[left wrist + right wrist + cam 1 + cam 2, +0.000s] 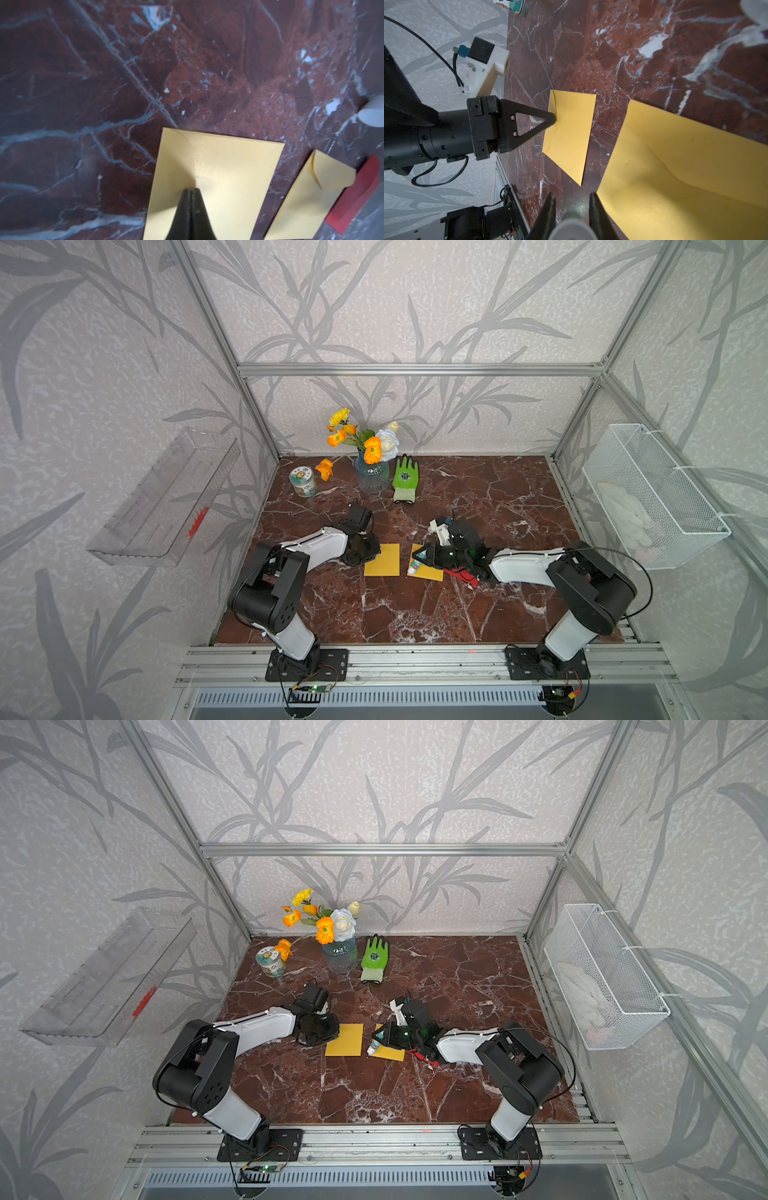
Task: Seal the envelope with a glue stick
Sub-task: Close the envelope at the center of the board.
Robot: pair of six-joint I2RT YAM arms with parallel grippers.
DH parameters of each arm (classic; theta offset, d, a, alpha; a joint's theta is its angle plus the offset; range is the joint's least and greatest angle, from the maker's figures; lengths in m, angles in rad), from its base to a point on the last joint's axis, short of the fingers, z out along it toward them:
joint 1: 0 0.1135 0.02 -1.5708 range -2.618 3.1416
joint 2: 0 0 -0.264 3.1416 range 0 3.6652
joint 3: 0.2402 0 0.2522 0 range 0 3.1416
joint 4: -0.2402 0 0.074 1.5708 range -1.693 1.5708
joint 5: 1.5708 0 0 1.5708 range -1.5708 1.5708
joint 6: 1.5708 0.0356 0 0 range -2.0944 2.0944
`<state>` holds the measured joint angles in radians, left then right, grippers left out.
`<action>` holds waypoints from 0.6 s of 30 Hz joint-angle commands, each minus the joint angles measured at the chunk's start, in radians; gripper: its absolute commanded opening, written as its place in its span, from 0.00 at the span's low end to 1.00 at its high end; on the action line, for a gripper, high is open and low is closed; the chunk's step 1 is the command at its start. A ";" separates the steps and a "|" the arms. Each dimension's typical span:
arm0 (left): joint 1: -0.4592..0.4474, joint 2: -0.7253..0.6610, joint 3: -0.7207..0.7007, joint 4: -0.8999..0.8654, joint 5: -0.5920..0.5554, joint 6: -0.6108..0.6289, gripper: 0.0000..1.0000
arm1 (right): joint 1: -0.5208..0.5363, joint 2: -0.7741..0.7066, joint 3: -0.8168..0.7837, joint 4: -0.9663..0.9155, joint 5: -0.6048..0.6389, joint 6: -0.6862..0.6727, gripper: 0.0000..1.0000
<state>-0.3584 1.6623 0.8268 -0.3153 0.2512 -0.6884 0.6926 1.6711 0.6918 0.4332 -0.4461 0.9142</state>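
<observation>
Glue stick (417, 565), light, stiff and likely slick, sat clamped by its barrel in your right gripper (572, 196) at the edge of the curled-flap envelope (429, 572), while your left gripper (191, 189), clenched empty, pinned the other envelope (382, 559).

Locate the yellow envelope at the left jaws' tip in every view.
In a top view: the envelope, just below centre.
In a top view: envelope just below centre, slightly left.
Left wrist: envelope bottom middle, under the left gripper, jaws shut.
Right wrist: envelope centre.
Shared landmark: the second envelope beside it, in all four.
</observation>
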 commanded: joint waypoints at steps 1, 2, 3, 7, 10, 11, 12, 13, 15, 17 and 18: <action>-0.005 0.176 -0.115 -0.064 -0.093 -0.026 0.00 | -0.003 -0.027 0.027 -0.014 0.007 -0.014 0.00; -0.011 0.175 -0.104 -0.099 -0.133 -0.016 0.00 | -0.004 -0.027 0.027 -0.014 0.009 -0.013 0.00; -0.020 0.178 -0.088 -0.143 -0.182 -0.009 0.00 | -0.004 -0.025 0.026 -0.012 0.009 -0.012 0.00; -0.078 0.201 -0.025 -0.227 -0.258 0.000 0.00 | -0.004 -0.021 0.027 -0.004 0.006 -0.008 0.00; -0.083 0.168 -0.004 -0.227 -0.241 -0.005 0.00 | -0.003 -0.025 0.029 -0.001 0.004 -0.005 0.00; -0.082 0.152 0.011 -0.236 -0.239 -0.002 0.00 | -0.004 -0.029 0.028 -0.004 0.004 -0.006 0.00; -0.082 0.135 0.027 -0.250 -0.239 0.002 0.00 | -0.004 -0.033 0.029 -0.007 0.004 -0.009 0.00; -0.081 0.116 0.046 -0.261 -0.236 0.009 0.00 | -0.004 -0.037 0.029 -0.009 0.004 -0.010 0.00; -0.078 0.082 0.086 -0.292 -0.238 0.023 0.00 | -0.004 -0.045 0.029 -0.011 0.004 -0.013 0.00; -0.076 0.054 0.131 -0.322 -0.252 0.036 0.00 | -0.004 -0.049 0.028 -0.011 0.004 -0.015 0.00; -0.076 0.046 0.158 -0.340 -0.262 0.046 0.00 | -0.004 -0.050 0.029 -0.011 0.003 -0.015 0.00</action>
<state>-0.4412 1.7012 0.9634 -0.4808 0.0574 -0.6796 0.6926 1.6573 0.6918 0.4267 -0.4458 0.9134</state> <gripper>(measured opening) 0.047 0.260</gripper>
